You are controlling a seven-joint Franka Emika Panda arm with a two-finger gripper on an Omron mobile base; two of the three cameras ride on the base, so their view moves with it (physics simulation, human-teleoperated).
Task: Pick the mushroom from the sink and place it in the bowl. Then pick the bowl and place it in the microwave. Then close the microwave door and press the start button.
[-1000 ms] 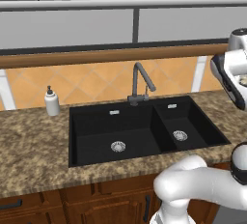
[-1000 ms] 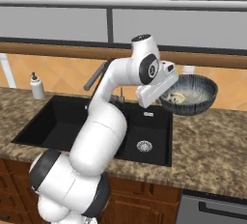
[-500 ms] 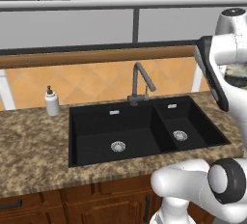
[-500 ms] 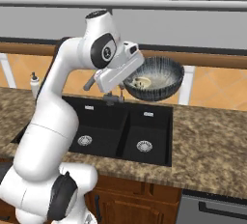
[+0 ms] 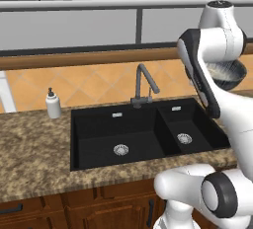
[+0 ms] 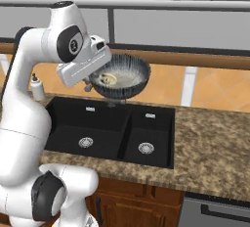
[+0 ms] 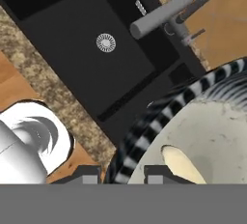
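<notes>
The dark ribbed bowl hangs in the air above the black sink, close to the faucet. My gripper is shut on its left rim. The pale mushroom lies inside the bowl. In the hand view the striped bowl rim runs between my fingertips, with the mushroom just past them and the gripper clamped on the rim. In the left base view the bowl peeks out behind my arm at the right. The microwave and its door are out of view.
A grey gooseneck faucet stands behind the sink, and a white soap dispenser sits on the counter to its left. Speckled granite counter stretches right of the sink. A wooden ledge runs along the tiled back wall.
My arm has swung left with the bowl, from over the right counter to above the sink. The grip on the rim is unchanged.
</notes>
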